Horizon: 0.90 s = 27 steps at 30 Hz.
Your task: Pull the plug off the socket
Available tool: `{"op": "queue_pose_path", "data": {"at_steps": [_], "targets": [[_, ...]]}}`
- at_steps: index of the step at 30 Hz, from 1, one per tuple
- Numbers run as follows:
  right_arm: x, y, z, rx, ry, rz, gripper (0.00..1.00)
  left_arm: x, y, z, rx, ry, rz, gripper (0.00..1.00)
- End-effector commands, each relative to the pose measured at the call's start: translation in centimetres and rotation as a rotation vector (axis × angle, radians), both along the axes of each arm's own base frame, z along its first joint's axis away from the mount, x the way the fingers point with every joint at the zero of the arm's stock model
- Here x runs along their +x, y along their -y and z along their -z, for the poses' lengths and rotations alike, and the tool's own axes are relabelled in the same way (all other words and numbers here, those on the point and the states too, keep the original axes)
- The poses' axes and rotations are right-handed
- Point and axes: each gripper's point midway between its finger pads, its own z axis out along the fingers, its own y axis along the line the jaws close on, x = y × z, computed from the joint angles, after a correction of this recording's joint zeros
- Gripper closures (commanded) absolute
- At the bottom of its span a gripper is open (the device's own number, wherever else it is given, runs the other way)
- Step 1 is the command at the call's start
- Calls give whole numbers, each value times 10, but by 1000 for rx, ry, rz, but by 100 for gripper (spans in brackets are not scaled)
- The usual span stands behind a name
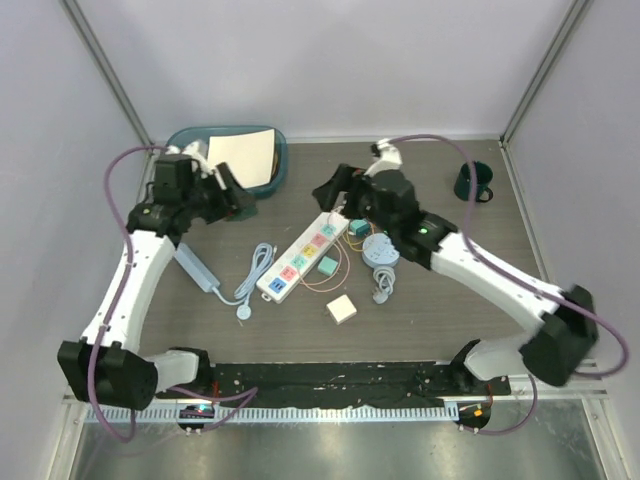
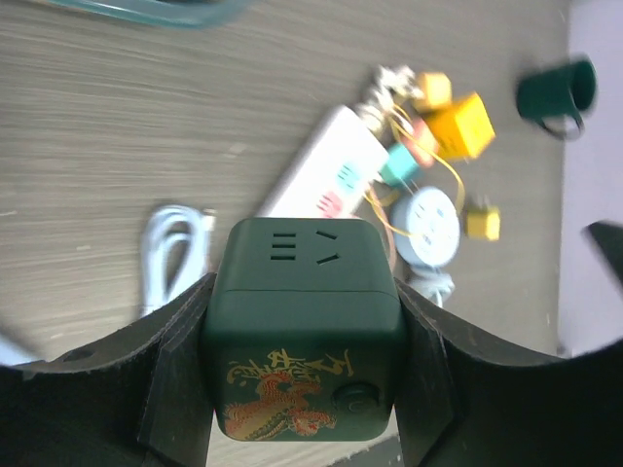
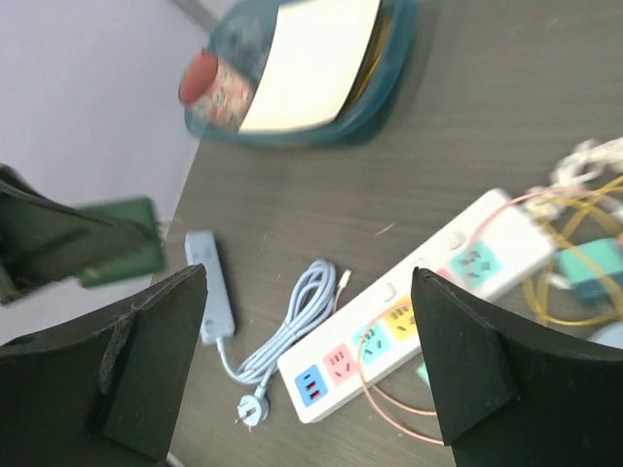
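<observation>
The plug (image 1: 341, 310) lies loose on the table (image 1: 450, 320), just off the socket's (image 1: 300, 258) near end, so the pull looks done (no outlet holds anything white). The left gripper (image 2: 304, 292) clamps a green cube (image 2: 302, 341). The right gripper (image 3: 310, 277) hangs spread wide above the socket. I'd say the next move is to let go of the cube.

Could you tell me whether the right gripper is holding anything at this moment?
No, the right gripper is wide open, with only the table and the power strip showing in the gap.
</observation>
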Motion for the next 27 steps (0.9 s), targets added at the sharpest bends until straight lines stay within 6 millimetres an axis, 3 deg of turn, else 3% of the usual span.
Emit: {"op": "queue_pose_path", "data": {"at_steps": [1, 2, 3, 4, 5, 6, 7, 8, 9, 10, 11, 14, 15, 16, 17, 18, 21, 22, 24, 26, 27], "targets": [[-17, 90, -52, -94, 146, 280, 9, 2, 82, -14, -88, 100, 182, 100], [-25, 105, -56, -104, 155, 307, 9, -2, 98, -13, -123, 92, 201, 100], [-37, 124, -78, -70, 198, 344, 9, -15, 129, -10, -142, 85, 279, 100], [-44, 137, -88, -59, 219, 372, 9, -19, 145, 1, -150, 65, 303, 100], [-49, 151, -91, -63, 228, 416, 9, -21, 163, 0, -168, 83, 331, 100], [-54, 160, -96, -59, 240, 433, 9, -37, 193, 1, -193, 77, 394, 100], [-66, 175, -112, -24, 271, 453, 9, -43, 209, 1, -201, 87, 425, 100], [-71, 187, -115, -35, 272, 488, 8, -42, 226, 13, -193, 71, 448, 100], [-77, 196, -120, -27, 279, 505, 9, -59, 251, 17, -192, 62, 508, 100], [-86, 208, -130, -4, 296, 527, 9, -60, 268, 12, -200, 73, 538, 100], [-93, 216, -133, 3, 298, 537, 9, -62, 287, 31, -189, 34, 574, 100], [-111, 236, -148, 59, 327, 563, 9, -85, 347, 24, -274, 37, 718, 100], [-114, 240, -150, 70, 334, 566, 9, -82, 366, 41, -287, 21, 741, 100], [-117, 243, -153, 85, 342, 569, 9, -83, 381, 35, -326, 26, 761, 100], [-122, 247, -156, 98, 351, 572, 9, -92, 397, 41, -338, 16, 797, 100], [-124, 250, -158, 104, 355, 576, 9, -96, 412, 65, -330, -28, 824, 100], [-126, 252, -160, 104, 358, 576, 9, -111, 457, 55, -375, -17, 903, 100], [-127, 252, -159, 102, 356, 573, 9, -113, 468, 87, -356, -76, 909, 100], [-127, 251, -160, 100, 356, 565, 9, -122, 488, 94, -379, -107, 931, 100], [-127, 250, -159, 100, 354, 557, 9, -128, 499, 122, -358, -156, 938, 100], [-128, 250, -160, 104, 356, 556, 9, -128, 504, 120, -360, -150, 943, 100]]}}
